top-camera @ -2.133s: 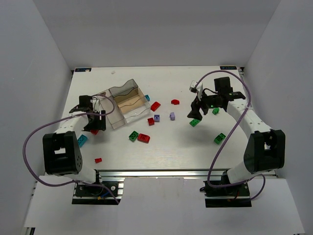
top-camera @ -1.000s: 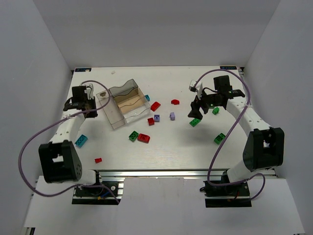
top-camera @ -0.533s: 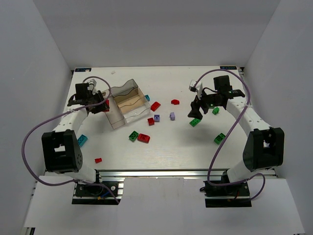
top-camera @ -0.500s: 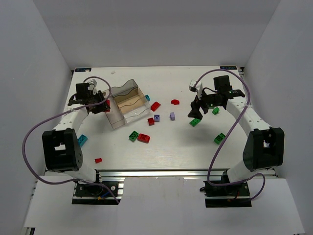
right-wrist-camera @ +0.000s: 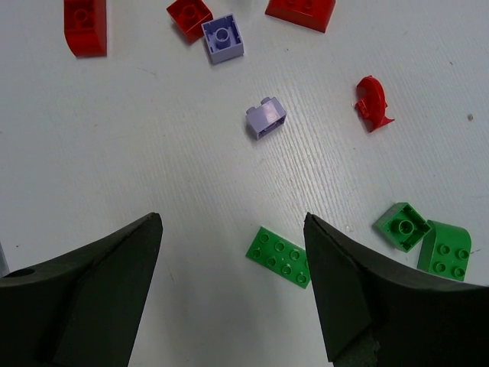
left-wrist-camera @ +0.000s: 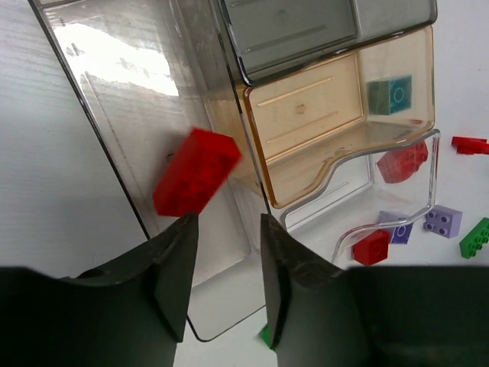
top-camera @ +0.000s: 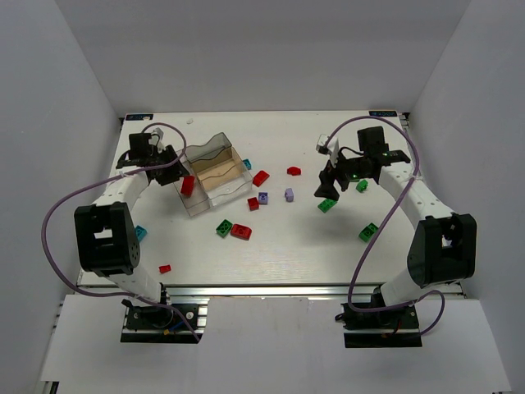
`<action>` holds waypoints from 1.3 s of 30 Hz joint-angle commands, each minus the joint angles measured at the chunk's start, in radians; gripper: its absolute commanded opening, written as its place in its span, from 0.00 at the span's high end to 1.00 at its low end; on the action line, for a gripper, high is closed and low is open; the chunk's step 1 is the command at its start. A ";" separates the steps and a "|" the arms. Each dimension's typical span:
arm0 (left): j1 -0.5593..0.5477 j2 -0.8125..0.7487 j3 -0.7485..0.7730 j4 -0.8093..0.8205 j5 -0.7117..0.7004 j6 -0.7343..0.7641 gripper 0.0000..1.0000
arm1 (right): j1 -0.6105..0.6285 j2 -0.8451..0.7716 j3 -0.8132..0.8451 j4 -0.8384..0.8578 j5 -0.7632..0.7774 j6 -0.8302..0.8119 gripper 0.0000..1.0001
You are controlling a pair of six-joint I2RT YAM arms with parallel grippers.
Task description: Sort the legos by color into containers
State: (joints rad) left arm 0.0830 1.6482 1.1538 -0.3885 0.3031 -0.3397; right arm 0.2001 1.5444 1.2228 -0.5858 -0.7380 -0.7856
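L gripper [left-wrist-camera: 225, 229] fingers apart, red brick [left-wrist-camera: 196, 170] just past tips inside clear box [left-wrist-camera: 99, 92]; R gripper [right-wrist-camera: 231, 222] fingers wide apart above green 2x4 lego [right-wrist-camera: 279, 256].

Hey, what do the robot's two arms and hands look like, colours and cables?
The left arm and right arm have white links, black joints and blocky black bases. A purple cable loops beside each. The left hand and right hand have broad matte black fingers.
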 commanded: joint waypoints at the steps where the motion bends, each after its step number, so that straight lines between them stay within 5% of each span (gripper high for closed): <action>1: -0.003 -0.013 0.038 0.013 0.048 -0.018 0.53 | 0.016 -0.009 0.014 -0.006 -0.031 -0.020 0.20; 4: -0.003 -0.011 0.038 0.028 0.067 -0.024 0.45 | 0.025 0.000 0.023 -0.012 -0.031 -0.021 0.20; 6: -0.003 -0.019 0.043 0.028 0.070 -0.025 0.32 | 0.028 -0.001 0.024 -0.014 -0.029 -0.024 0.20; 9: -0.003 -0.050 0.052 0.020 0.059 -0.024 0.32 | 0.036 0.000 0.023 -0.016 -0.037 -0.043 0.19; 12: -0.003 -0.128 0.049 -0.004 0.008 -0.033 0.56 | 0.059 0.016 0.033 -0.045 -0.116 -0.150 0.14; 13: -0.003 -0.154 0.038 -0.012 -0.010 -0.042 0.73 | 0.086 0.022 0.032 -0.069 -0.177 -0.240 0.12; 15: 0.007 -0.258 0.008 -0.018 -0.045 -0.076 0.76 | 0.111 0.037 0.008 -0.065 -0.201 -0.296 0.11; 17: 0.008 -0.336 -0.057 -0.041 -0.086 -0.100 0.60 | 0.195 0.051 -0.022 0.010 -0.172 -0.285 0.11; 19: 0.008 -0.450 -0.115 -0.073 -0.120 -0.131 0.28 | 0.268 0.075 -0.038 0.111 -0.106 -0.221 0.11; 21: 0.008 -0.519 -0.161 -0.130 -0.140 -0.178 0.20 | 0.353 0.100 -0.061 0.197 -0.049 -0.150 0.11; 30: 0.008 -0.885 -0.403 -0.395 -0.237 -0.445 0.17 | 0.577 0.213 -0.077 0.489 0.213 0.260 0.11; 39: 0.008 -1.010 -0.462 -0.544 -0.323 -0.571 0.17 | 0.670 0.391 0.067 0.469 0.355 0.424 0.11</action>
State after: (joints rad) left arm 0.0841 0.6399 0.6991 -0.8700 0.0418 -0.8539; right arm 0.8509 1.9148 1.2289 -0.1368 -0.4343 -0.4370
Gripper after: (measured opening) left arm 0.831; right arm 0.891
